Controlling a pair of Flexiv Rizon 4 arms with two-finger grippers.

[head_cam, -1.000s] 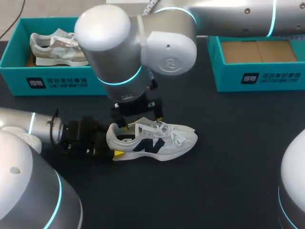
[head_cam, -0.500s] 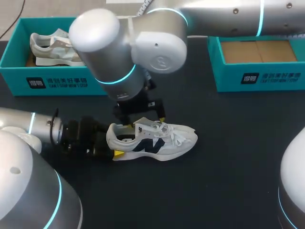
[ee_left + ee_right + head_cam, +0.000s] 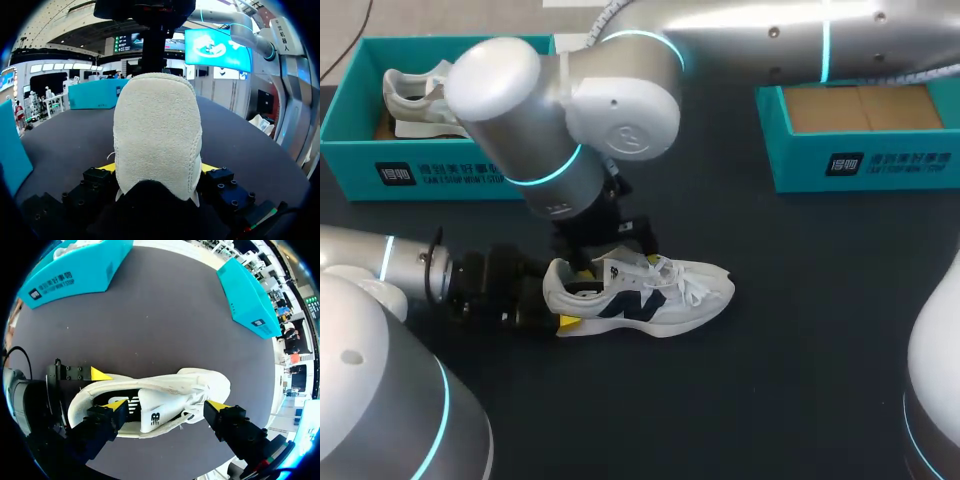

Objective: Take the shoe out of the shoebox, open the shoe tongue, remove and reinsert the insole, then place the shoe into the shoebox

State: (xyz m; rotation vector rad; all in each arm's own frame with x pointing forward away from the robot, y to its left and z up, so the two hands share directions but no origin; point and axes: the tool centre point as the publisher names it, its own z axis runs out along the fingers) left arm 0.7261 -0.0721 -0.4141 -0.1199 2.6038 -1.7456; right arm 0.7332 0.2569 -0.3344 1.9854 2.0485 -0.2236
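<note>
A white shoe with a dark side logo [image 3: 680,295] lies on the black table, toe pointing right. My left gripper [image 3: 558,305] comes in from the left and is shut on its heel. In the left wrist view the suede heel [image 3: 157,125] fills the gap between the fingers of that gripper [image 3: 157,167]. My right gripper [image 3: 615,255] hangs open just above the shoe's opening. In the right wrist view this gripper [image 3: 167,405] straddles the tongue [image 3: 152,415]: one tip is over the opening, the other is beside the laces. The shoe [image 3: 200,382] lies under it.
A teal shoebox [image 3: 420,165] at the back left holds another pale shoe [image 3: 415,100]. A second teal shoebox [image 3: 860,160] at the back right shows only its cardboard floor. My right arm's large elbow joints hang over the table's middle.
My right arm has swung left and its gripper has shifted slightly left over the shoe's opening. The shoe and my left gripper have stayed put.
</note>
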